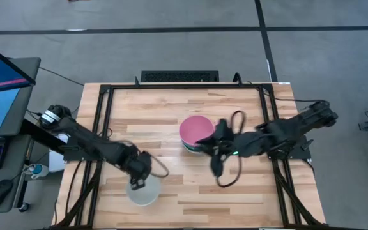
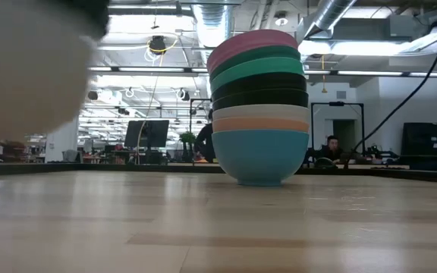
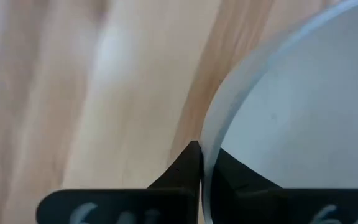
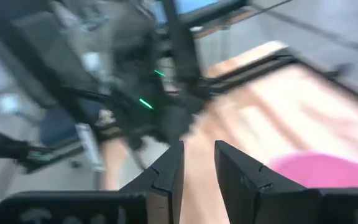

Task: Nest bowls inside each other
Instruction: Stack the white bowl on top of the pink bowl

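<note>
Left tool (image 1: 137, 183): at the near edge of the table, over a lone white bowl; fingers (image 3: 188, 167) pinched together on that bowl's rim, one inside and one outside the wall, as the left wrist view showed.
White bowl (image 1: 143, 191): lifted off the table near its front edge, left of centre, well apart from the stack; in the low view it filled the upper left corner as a pale blur (image 2: 29, 68).
Table (image 1: 171, 108): light wooden planks inside a black frame.
Stack of bowls (image 2: 259, 106): stood near the table's middle, right of the white bowl and farther back. The low view showed its layers from the bottom up: cyan-blue, orange, white, black, a green-teal band, a darker teal, and pink on top. The upper bowls sat tilted, higher on one side. The exact count of black layers could not be told.
Pink bowl (image 1: 195, 130): topmost of the stack, the one that showed most from above.
Right tool (image 1: 214, 153): just beside the stack on its right, above the table; fingers (image 4: 169, 174) stood apart with a narrow gap, nothing between them. The pink bowl's rim (image 4: 319, 171) lay beyond them in the right wrist view.
Room behind: open office with monitors, ceiling ducts and lights; a person (image 2: 331, 148) sat at a far desk.
</note>
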Robot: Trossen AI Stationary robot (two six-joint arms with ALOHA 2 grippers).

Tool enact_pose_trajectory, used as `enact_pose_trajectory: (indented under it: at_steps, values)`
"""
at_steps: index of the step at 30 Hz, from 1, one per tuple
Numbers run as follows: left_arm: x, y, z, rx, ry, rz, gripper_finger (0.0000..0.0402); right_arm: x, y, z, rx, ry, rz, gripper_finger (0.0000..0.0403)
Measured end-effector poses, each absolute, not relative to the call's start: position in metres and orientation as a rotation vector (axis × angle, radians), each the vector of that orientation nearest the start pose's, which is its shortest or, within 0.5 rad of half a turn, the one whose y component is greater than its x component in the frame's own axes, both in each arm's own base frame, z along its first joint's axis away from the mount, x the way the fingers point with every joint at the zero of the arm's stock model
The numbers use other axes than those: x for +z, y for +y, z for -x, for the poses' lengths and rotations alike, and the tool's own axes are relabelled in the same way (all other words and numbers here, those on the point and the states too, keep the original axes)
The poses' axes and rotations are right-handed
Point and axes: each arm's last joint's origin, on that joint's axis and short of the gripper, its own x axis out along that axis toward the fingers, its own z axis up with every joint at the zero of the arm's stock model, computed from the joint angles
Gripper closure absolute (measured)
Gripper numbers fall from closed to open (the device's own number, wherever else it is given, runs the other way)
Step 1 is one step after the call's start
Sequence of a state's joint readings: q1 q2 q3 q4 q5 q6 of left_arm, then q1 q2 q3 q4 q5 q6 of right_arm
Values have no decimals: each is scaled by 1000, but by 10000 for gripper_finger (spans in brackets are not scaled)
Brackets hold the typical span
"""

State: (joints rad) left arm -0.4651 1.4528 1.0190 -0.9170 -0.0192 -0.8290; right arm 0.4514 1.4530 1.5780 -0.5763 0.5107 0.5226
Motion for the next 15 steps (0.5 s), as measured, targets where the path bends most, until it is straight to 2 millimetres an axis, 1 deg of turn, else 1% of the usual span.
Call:
enact_pose_trajectory:
  at_steps: [3, 5, 8, 11, 13, 15]
  values:
    - [258, -100, -254, 187, 1226, 389, 401, 427, 113, -254, -245, 373, -255, 291]
    - [284, -85, -267, 203, 1130, 392, 401, 433, 106, -238, -271, 374, -236, 291]
    - [328, -54, -285, 259, 956, 406, 401, 439, 101, -223, -269, 380, -240, 291]
    - [367, -16, -292, 328, 807, 411, 401, 438, 95, -213, -283, 420, -227, 291]
    - [384, 10, -294, 371, 738, 438, 401, 434, 93, -208, -300, 468, -212, 291]
    - [391, 34, -300, 396, 703, 505, 401, 429, 90, -204, -326, 523, -195, 291]
